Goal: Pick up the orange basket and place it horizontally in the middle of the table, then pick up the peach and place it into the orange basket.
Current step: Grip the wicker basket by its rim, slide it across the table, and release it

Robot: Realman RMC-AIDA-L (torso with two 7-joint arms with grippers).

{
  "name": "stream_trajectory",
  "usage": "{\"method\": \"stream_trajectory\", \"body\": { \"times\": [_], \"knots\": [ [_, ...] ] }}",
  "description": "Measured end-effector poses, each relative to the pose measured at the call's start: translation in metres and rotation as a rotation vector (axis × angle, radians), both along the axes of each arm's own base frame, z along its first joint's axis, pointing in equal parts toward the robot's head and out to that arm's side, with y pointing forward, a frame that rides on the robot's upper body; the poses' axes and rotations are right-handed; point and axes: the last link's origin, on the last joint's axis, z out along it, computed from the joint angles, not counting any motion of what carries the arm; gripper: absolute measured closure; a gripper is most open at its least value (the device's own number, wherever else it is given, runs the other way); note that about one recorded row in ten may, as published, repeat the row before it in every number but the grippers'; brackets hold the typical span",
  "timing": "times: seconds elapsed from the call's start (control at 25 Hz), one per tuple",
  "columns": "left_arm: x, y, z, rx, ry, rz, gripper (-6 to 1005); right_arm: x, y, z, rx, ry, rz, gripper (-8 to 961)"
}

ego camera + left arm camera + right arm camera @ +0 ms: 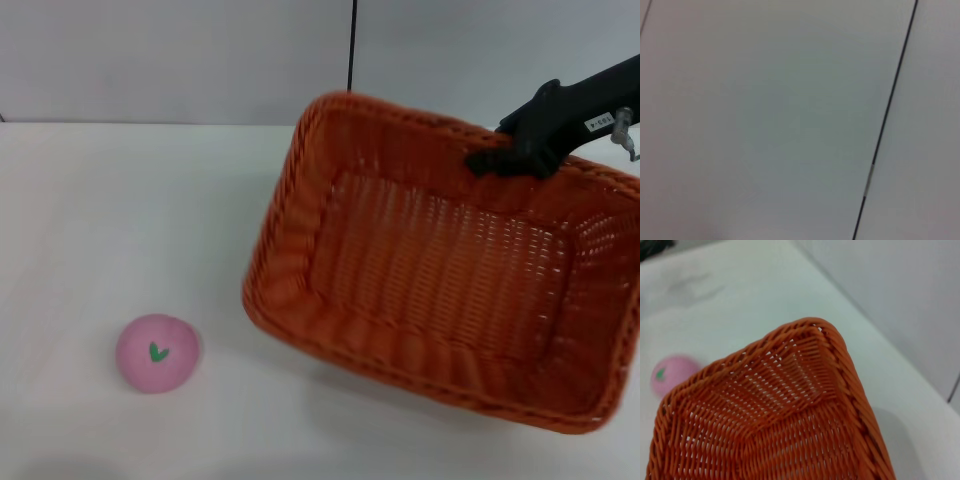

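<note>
My right gripper (500, 158) had its jaws clamped on the far rim of the orange basket (440, 270), carried tilted over the surface (120, 220). Level it before release. The peach (156, 352) lay well apart from the jaws, leftward and nearer me.

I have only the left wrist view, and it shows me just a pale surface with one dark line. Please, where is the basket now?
Observer: In the head view the right gripper is shut on the far rim of the orange basket, on the right side of the table.
Operator: Is it lying flat?
Observer: No, it sits skewed and looks tilted, with a shadow under its near edge.
Operator: And the peach?
Observer: The peach lies on the table to the left of the basket, apart from it; nothing holds it.
</note>
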Motion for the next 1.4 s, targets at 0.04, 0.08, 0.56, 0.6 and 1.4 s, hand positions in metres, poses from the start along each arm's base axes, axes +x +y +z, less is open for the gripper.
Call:
{"method": "stream_trajectory", "body": {
  "times": [0.04,0.08,0.56,0.6,1.4],
  "knots": [
    [0.0,0.0,0.0,0.0,0.0,0.0,195,0.0,0.0,0.0,0.0,0.0,0.0,813],
    [0.001,-0.001,-0.001,-0.005,0.002,-0.006,195,-0.001,-0.001,-0.001,-0.016,-0.024,0.023,813],
    [0.014,-0.013,-0.015,-0.033,-0.032,-0.065,196,-0.006,0.015,-0.021,0.05,-0.165,0.274,813],
    [0.015,-0.013,-0.019,-0.053,-0.037,-0.074,195,-0.007,0.016,-0.025,0.055,-0.167,0.317,813],
    [0.021,-0.005,-0.022,-0.061,-0.051,-0.101,196,-0.026,0.027,-0.076,0.08,-0.122,0.475,812]
  ]
}}
